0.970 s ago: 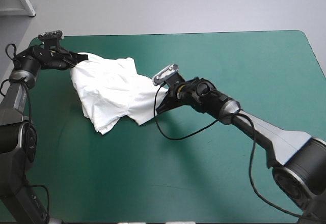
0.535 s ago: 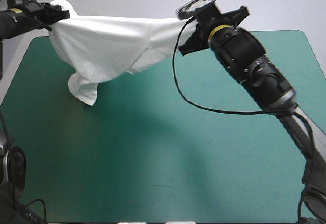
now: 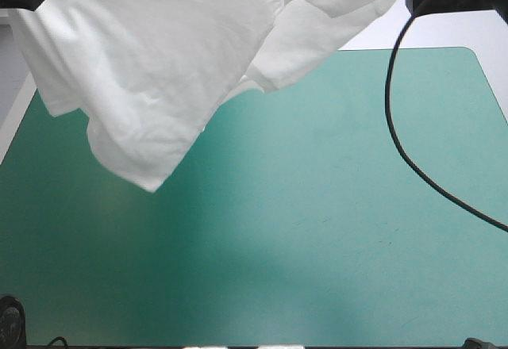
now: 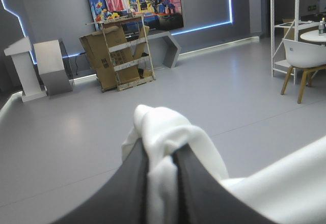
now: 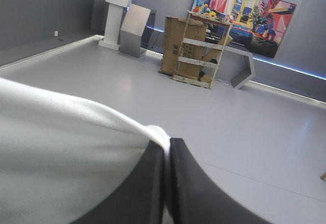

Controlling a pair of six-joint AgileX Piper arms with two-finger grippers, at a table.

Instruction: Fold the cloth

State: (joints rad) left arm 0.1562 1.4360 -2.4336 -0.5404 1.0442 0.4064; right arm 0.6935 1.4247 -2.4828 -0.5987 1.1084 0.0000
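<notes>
Both my claws are clenched on the T-shirt (image 3: 159, 63). The left gripper (image 4: 162, 183) pinches a bunched wad, the right gripper (image 5: 167, 183) only a thin edge. Shirt hangs spread in the air between them, above the teal-green table (image 3: 341, 230), lowest corner dangling over the table's 9 o'clock side.

Risks:
- Thin right pinch slips under tension and that side drops.
- Bunched left grab lays down creased.
- Sagging corner lands first and folds under.

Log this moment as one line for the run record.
T-shirt: hanging over table, held at both ends | left gripper: shut on T-shirt | right gripper: shut on T-shirt
</notes>
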